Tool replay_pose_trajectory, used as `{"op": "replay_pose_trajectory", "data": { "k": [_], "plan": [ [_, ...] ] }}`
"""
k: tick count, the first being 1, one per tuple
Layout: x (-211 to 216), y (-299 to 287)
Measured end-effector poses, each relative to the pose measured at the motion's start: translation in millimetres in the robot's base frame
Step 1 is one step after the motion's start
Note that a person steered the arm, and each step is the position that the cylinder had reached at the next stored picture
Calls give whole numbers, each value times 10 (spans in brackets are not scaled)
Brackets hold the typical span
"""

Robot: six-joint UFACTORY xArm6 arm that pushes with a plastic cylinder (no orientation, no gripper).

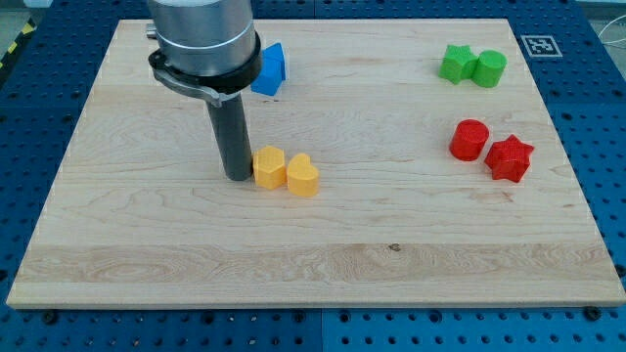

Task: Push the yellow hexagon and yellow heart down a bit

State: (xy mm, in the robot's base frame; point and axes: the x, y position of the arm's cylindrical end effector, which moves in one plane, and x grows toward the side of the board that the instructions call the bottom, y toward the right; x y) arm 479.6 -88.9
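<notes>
1. My tip rests on the counter, at the lower end of a straight dark rod that hangs from a broad grey metal housing at the view's top left. There is no gripper here, so nothing opens, closes or holds; the rod ends plain and carries nothing.
2. My tip stands just to the view's left of the yellow hexagon, so close that I cannot tell whether they touch.
3. The yellow heart sits against the hexagon's right side, slightly lower in the view. That makes two yellow blocks, side by side, left of the counter's centre.
4. Two blue blocks lie near the top edge, partly hidden behind the housing; their shapes cannot be made out.
5. Two green blocks sit touching near the top right corner: a green star-like block and a green cylinder.
6. Two red blocks sit close together at the right: a red cylinder and a red star, the star lower and nearer the right edge.
7. That gives eight blocks in all: two yellow, two blue, two green, two red.
8. Below the yellow pair a wide band of bare wood runs to the counter's bottom edge. The red and green pairs are well apart from them.
9. The counter is pale wood with long horizontal grain; the blocks look smooth and matte.
</notes>
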Motion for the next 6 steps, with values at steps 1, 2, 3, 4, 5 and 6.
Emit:
{"op": "replay_pose_trajectory", "data": {
  "k": [1,2,3,4,5,6],
  "plan": [
    [28,-18],
    [2,-183],
    [-95,-192],
    [-147,-194],
    [-176,-97],
    [-176,106]
  ]
}}
